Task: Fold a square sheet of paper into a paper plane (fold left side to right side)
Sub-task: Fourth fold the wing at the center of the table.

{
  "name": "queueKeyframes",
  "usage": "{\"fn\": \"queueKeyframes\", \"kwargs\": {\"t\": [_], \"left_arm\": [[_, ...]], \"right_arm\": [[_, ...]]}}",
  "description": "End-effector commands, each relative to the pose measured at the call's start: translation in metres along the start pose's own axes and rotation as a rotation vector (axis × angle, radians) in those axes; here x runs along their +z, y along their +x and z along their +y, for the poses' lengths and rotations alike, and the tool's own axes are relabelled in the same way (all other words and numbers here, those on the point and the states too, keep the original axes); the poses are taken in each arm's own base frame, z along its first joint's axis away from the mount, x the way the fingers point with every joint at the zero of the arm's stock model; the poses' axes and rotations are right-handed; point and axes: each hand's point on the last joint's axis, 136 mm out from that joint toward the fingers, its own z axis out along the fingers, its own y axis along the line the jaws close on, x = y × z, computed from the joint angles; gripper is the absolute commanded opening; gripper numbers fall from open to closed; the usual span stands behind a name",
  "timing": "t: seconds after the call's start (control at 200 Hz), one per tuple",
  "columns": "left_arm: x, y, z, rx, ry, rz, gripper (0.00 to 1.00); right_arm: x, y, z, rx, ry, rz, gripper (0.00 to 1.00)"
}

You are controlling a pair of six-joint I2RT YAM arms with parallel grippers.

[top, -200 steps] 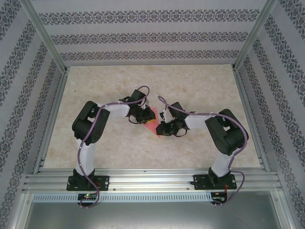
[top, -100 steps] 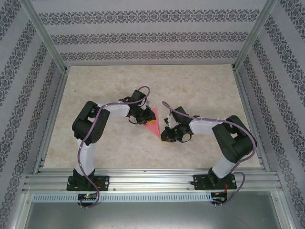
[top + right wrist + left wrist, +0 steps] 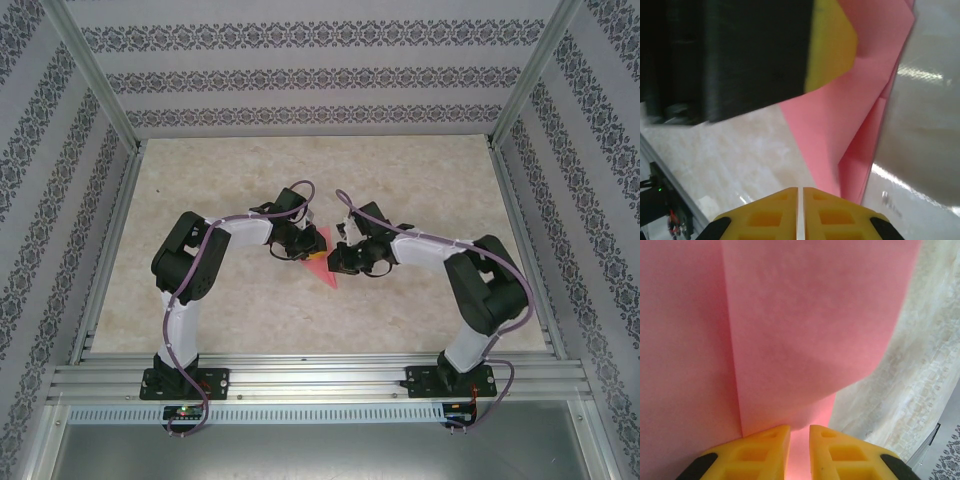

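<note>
Two arms meet near the middle of the table [image 3: 420, 180], and the paper [image 3: 320, 258] lies between them, a pink pointed shape with creased layers. It lies straight on the table top, not in any tray or box.

Over to the left gripper [image 3: 799, 440]. Its yellow fingers are nearly together and the sheet runs beneath them, so I call that a press on the paper. A loose layer curls up just ahead of it.

Now the right gripper [image 3: 801, 202]. Its fingers are nearly closed, and they sit just beside the paper's narrow tip.

My read is that we're mid-fold. The point is made, one layer is not yet flat, and the side-to-side fold is in hand.

The next move, I'd say, calls for those nearly closed right fingers to press along the crease while the left keeps its hold. It needs a light touch, since a thin sheet will slide or buckle if it's dragged.
</note>
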Motion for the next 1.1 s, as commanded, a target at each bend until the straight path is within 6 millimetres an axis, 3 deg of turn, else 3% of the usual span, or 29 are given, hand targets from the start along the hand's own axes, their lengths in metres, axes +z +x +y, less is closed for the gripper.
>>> {"fn": "queueKeyframes", "kwargs": {"t": [0.0, 0.165, 0.455, 0.575, 0.724, 0.864, 0.979, 1.094], "left_arm": [[0.007, 0.012, 0.049, -0.069, -0.166, 0.033, 0.21], [0.006, 0.012, 0.049, -0.069, -0.169, 0.030, 0.21], [0.006, 0.011, 0.050, -0.070, -0.174, 0.028, 0.21], [0.006, 0.010, 0.049, -0.072, -0.173, 0.027, 0.21], [0.006, 0.010, 0.048, -0.071, -0.172, 0.027, 0.21], [0.004, 0.010, 0.048, -0.071, -0.174, 0.021, 0.21], [0.005, 0.010, 0.048, -0.071, -0.173, 0.022, 0.21], [0.005, 0.009, 0.048, -0.071, -0.172, 0.021, 0.21]], "right_arm": [[0.009, -0.024, 0.009, -0.034, -0.013, -0.050, 0.12], [0.020, -0.022, -0.001, -0.025, 0.014, -0.027, 0.12], [0.020, -0.003, -0.029, -0.014, 0.115, 0.026, 0.12], [0.019, -0.005, -0.032, -0.009, 0.117, 0.020, 0.12], [0.014, -0.013, -0.021, -0.020, 0.094, 0.005, 0.12], [-0.008, -0.018, -0.002, -0.058, 0.072, -0.040, 0.13], [-0.019, -0.012, 0.013, -0.092, 0.055, -0.042, 0.15], [-0.013, 0.001, 0.018, -0.105, 0.058, -0.014, 0.15]]}}
